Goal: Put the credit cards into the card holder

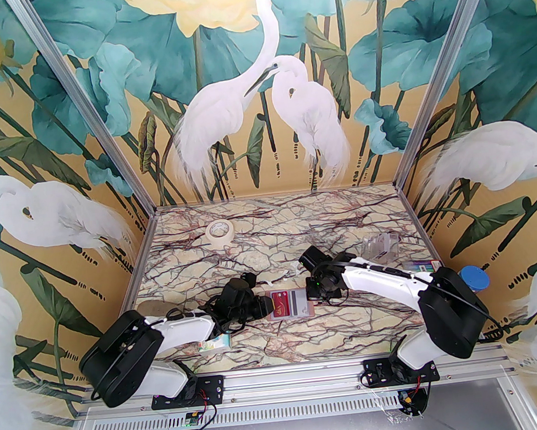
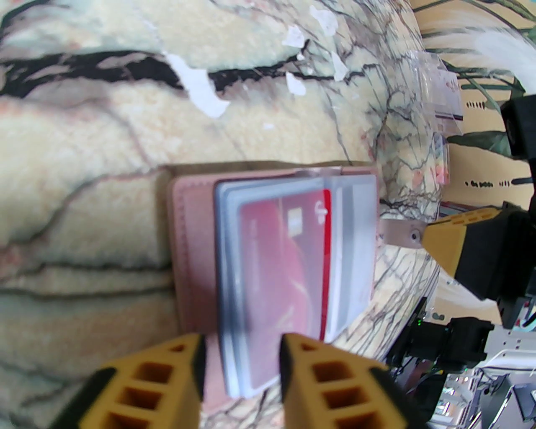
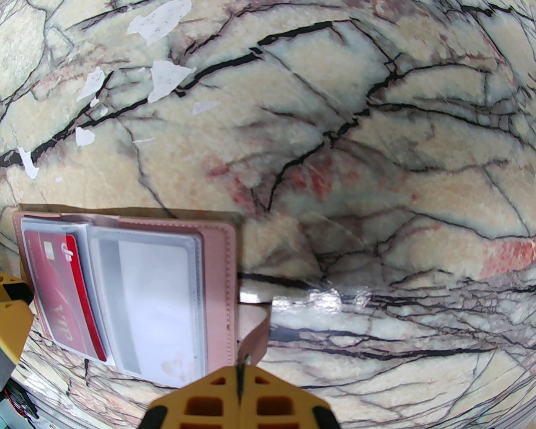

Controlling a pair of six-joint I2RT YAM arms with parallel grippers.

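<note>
At the card holder (image 3: 217, 293), left end effector (image 2: 243, 341) gapes low; right end effector (image 3: 240, 370) pinches its strap (image 3: 255, 331).

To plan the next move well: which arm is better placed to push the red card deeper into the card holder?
Probably left. The left fingers stand open at the end of the red card. The right fingers are shut on the snap strap of the card holder, seemingly steadying it.

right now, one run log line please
card holder open, red card inside | left gripper open | right gripper shut on its strap
</note>
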